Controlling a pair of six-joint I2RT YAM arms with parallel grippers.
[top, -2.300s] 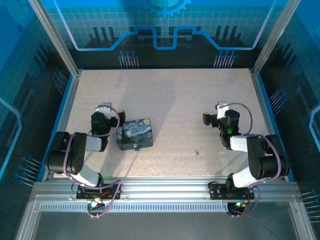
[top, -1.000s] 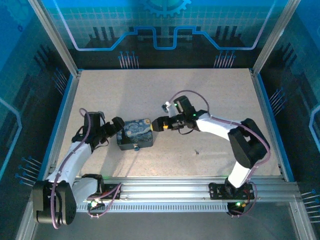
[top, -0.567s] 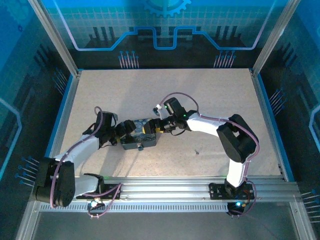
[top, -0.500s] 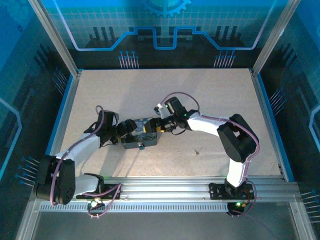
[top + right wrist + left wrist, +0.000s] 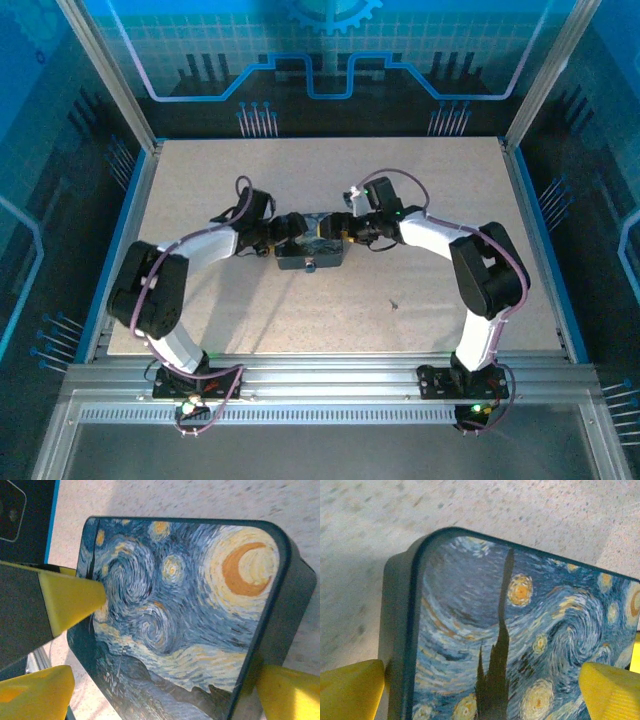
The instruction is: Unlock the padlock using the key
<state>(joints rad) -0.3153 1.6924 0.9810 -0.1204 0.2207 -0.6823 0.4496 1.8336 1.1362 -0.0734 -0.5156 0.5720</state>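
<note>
Reaching in from both sides, the two arms meet over a painted tin (image 5: pixel 325 258) near the middle of the speckled table (image 5: pixel 430 180). In the top view the left gripper (image 5: pixel 287 233) comes at the tin's left end and the right gripper (image 5: pixel 343 236) at its right end. They are close enough that their tips nearly meet above the lid.

The top view also places the task's things. The padlock (image 5: pixel 310 266) is a small bluish speck at the tin's near wall, about halfway along. The key (image 5: pixel 393 303) is a thin dark sliver lying on the bare table, nearer the arm bases and to the right, well apart from the tin and from both grippers.

The wrist cameras give the finger detail, which is too small to judge from above. In the left wrist view the jaws stand wide open. One yellow pad (image 5: pixel 350 687) sits just beside the tin's rounded side wall, and the other (image 5: pixel 610 690) lies over the swirled night-sky lid, so nothing is pinched between them.

In the right wrist view the jaws are also spread wide across the lid (the end with the crescent moon). One fingertip (image 5: pixel 285 695) is right against the tin's side wall. The other (image 5: pixel 35 692) stands off the opposite edge with a gap, so the tin is straddled, not clamped. The left gripper's yellow finger (image 5: pixel 70 597) pokes over the lid from the far side.
</note>
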